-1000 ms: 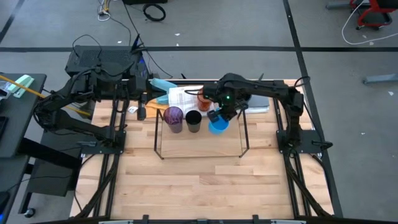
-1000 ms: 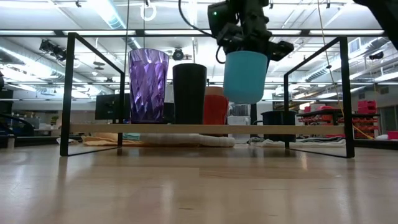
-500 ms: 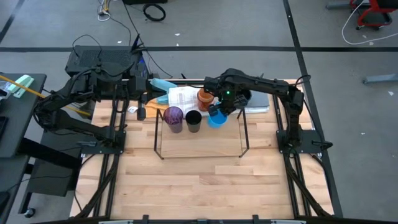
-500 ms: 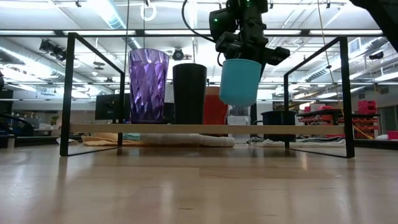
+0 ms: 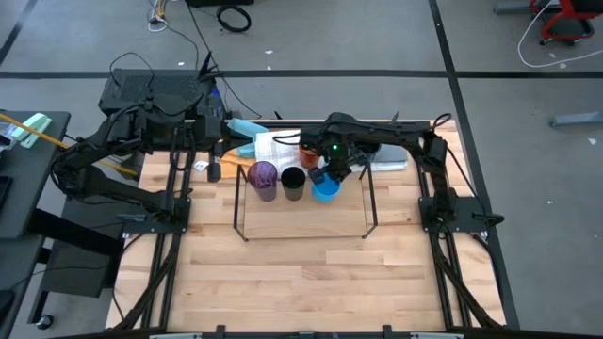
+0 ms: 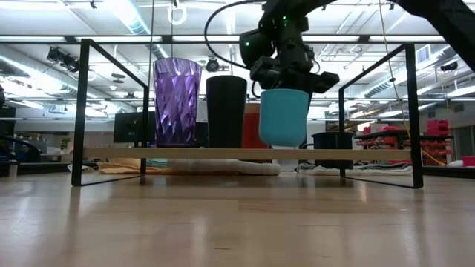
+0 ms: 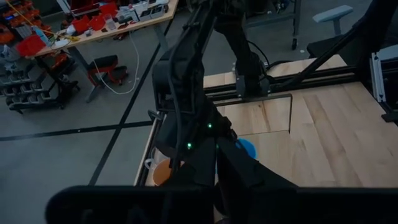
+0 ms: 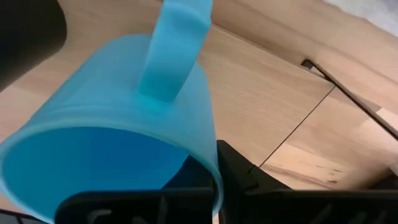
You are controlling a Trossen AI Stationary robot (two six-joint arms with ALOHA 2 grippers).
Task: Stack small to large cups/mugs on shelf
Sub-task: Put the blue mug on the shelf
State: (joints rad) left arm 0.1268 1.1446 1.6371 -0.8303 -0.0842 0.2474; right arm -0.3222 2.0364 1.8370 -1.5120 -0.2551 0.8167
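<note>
A bright blue handled cup [image 6: 282, 117] hangs just over the board [image 6: 148, 153] of the black-rod shelf [image 5: 306, 238], with my right gripper [image 6: 286, 80] shut on it from above. Whether its base touches the board I cannot tell. To its left on the shelf board stand a black cup [image 6: 225, 111] and a tall purple cup [image 6: 177, 102], each on its base. An orange cup [image 5: 309, 151] stands behind the shelf on the table. My left gripper [image 5: 215, 171] waits shut at the back left, holding nothing. My right gripper holds the blue cup by its rim wall [image 8: 214, 168], one finger inside the cup and one finger [image 8: 239, 180] outside. The fingers come from above, pointing steeply down. The cup hangs below them nearly upright, mouth up, its handle [image 8: 177, 43] on the side away from the fingers.
Folded cloths and papers [image 5: 273, 146] lie behind the shelf, and a dark mug [image 6: 332, 141] shows beyond it. The shelf board is free to the right of the blue cup [image 5: 326, 191]. The shelf's rod uprights [image 6: 407, 111] stand at its ends.
My right gripper has come down with the blue cup and shifted a little toward the black cup. The cup, which hung well above the board, is now just over it.
</note>
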